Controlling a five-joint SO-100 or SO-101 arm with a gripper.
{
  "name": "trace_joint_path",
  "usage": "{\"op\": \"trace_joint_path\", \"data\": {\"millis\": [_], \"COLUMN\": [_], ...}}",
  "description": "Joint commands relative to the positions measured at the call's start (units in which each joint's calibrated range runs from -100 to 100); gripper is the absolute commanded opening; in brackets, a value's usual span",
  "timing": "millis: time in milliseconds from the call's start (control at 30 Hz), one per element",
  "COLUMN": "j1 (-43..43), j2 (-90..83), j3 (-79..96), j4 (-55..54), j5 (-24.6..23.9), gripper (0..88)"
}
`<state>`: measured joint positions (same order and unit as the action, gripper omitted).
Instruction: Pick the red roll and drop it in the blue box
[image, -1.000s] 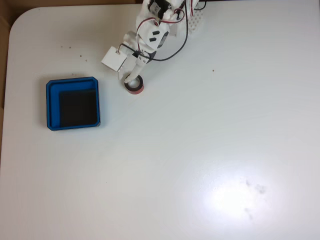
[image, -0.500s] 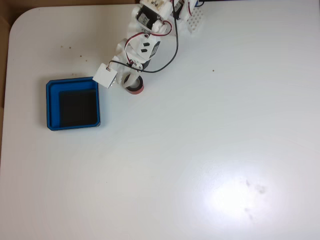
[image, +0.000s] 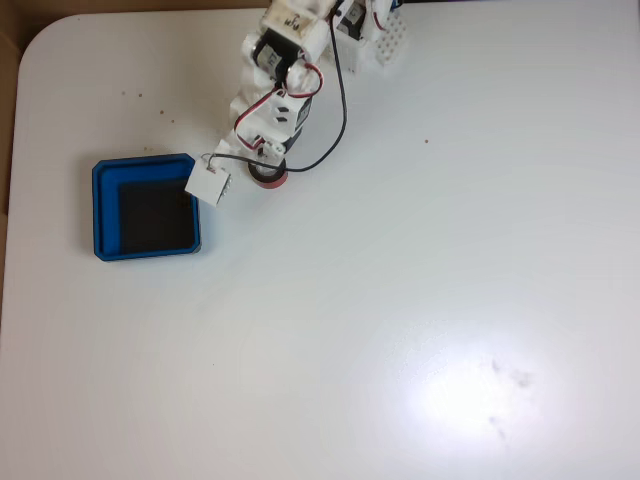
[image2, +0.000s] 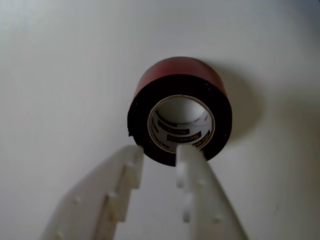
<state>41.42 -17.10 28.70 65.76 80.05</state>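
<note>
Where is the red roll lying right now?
In the fixed view the red roll lies on the white table, upper left of centre, right of the blue box and apart from it. In the wrist view it sits at the gripper fingertips.

A white surface (image: 400, 280) with a rounded far-left corner carries the things. In the fixed view the blue box (image: 103, 207) lies flat at the left. The red roll (image: 270, 181) lies to its right, apart, toward the far edge.

Red roll (image2: 180, 100) flat on white table, hollow centre up; shallow blue box (image: 146, 206), dark-floored, apparently empty, near its left.
</note>
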Motion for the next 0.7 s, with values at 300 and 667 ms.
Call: {"op": "trace_joint_path", "data": {"millis": [300,667], "j1": [0.65,0.45], "j2": [3.48,3.48], "j3": [-4.71,-4.53], "j4": [0.82,1.48], "j5": [-6.59,-6.68], "gripper": [0.7,3.7]}}
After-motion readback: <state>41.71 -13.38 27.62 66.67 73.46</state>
